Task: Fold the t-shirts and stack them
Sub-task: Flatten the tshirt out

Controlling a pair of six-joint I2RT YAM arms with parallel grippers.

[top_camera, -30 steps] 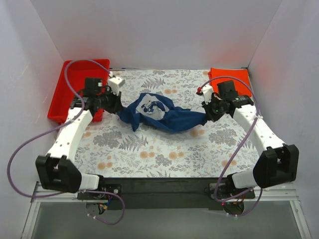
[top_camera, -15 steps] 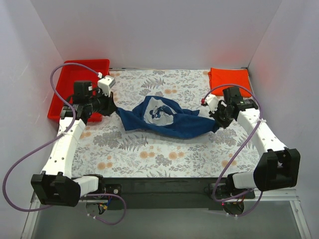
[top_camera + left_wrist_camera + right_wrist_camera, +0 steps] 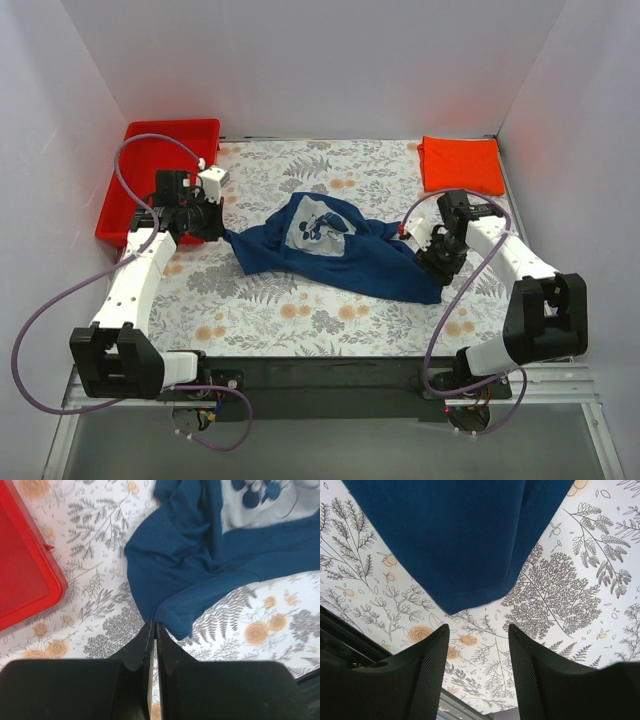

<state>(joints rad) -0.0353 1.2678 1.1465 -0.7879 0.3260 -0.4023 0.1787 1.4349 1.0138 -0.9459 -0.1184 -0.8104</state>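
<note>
Navy t-shirt (image 3: 330,250) lies crumpled between my grippers, its white print partly creased under. My left gripper (image 3: 152,626) has its fingers together, pinching the hem at their tips. My right gripper (image 3: 477,629) has its fingers apart, with the shirt corner just ahead. The orange-red t-shirt (image 3: 460,165) lies folded well beyond.

The top external camera looks steeply down from behind the arm bases over the whole floral table (image 3: 300,310). Each wrist camera looks close down past its fingers (image 3: 135,650); all three share the navy t-shirt (image 3: 340,260), the left also the red tray (image 3: 25,575)
</note>
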